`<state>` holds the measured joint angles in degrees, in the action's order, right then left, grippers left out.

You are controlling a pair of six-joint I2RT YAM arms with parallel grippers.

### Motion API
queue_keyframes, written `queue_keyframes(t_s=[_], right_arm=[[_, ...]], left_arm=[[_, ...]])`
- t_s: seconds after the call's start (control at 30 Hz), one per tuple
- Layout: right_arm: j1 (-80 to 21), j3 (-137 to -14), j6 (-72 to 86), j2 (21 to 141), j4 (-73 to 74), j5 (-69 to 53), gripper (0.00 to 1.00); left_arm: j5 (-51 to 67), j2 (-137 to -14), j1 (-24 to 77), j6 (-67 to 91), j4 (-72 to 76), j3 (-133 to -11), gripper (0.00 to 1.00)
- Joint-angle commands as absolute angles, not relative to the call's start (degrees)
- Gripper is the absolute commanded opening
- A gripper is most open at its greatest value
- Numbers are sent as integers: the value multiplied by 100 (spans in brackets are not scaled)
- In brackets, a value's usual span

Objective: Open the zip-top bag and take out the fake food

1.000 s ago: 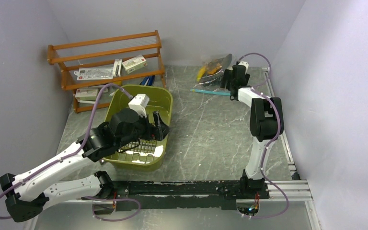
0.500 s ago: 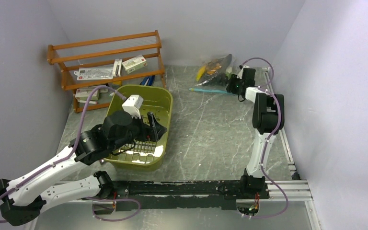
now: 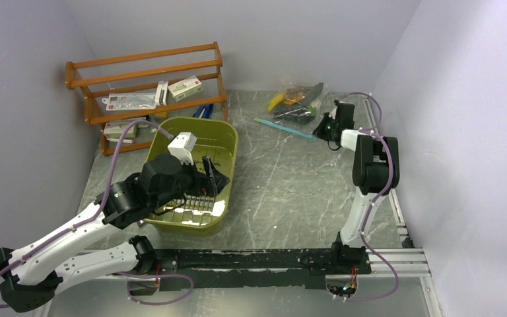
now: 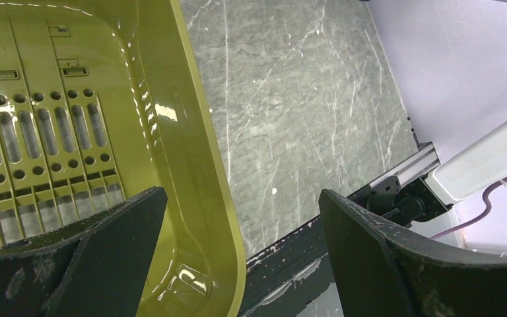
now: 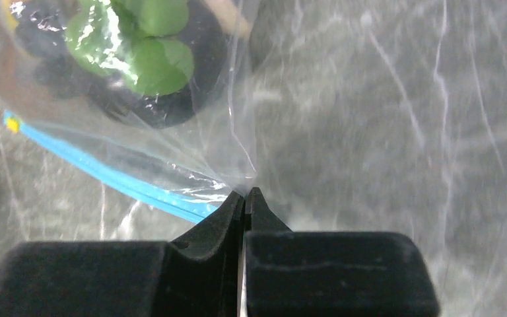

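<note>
Grey marbled table point(image 3: 290, 191), lilac walls on three sides. Arm bases sit on a black rail point(image 3: 251, 259) at the bottom edge of the top view.

Left gripper point(image 4: 242, 198): lower-left of centre in the top view, over the olive green bin point(image 3: 228, 135). Jaws are spread wide with nothing in them. In the wrist view one finger is above the slotted bin floor, the other above bare table, and the bin wall point(image 4: 191, 132) runs between them.

Right gripper point(image 5: 245, 195): arm stretched to the upper right, fingers pressed together on a fold of clear film at the corner of the zip-top bag point(image 3: 297, 107), right beside the end of the blue zip strip point(image 5: 105, 173).

The bag lies on the table near the back wall, strip facing the camera. The fake food point(image 3: 294, 99) is inside it: yellow banana point(image 3: 276, 101) at the left, green leaves point(image 5: 152, 63) on a dark lump in the wrist view.

Wooden rack point(image 3: 145, 63) in the upper left holds packets point(image 3: 129, 101) and a small box point(image 3: 185, 86).
</note>
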<state>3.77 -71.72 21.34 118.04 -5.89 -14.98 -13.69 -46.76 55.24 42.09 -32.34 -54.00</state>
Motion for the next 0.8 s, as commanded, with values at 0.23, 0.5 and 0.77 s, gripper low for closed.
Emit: queue_keyframes(t_s=[0.23,0.5,0.77], right_arm=[[396,-7851,1607,11380,579,-1130,36],[387,-8159,1354,11922,770,-1883,91],[359,-7538,1250,11860,146,-2507,71]], left_arm=[[-1093,-4675,5537,4236,-2899,-5317,99],[-1003,-4711,5544,4202,-2880,-5377,99],[-917,-4712,5539,4184,-2773,-5350,99]])
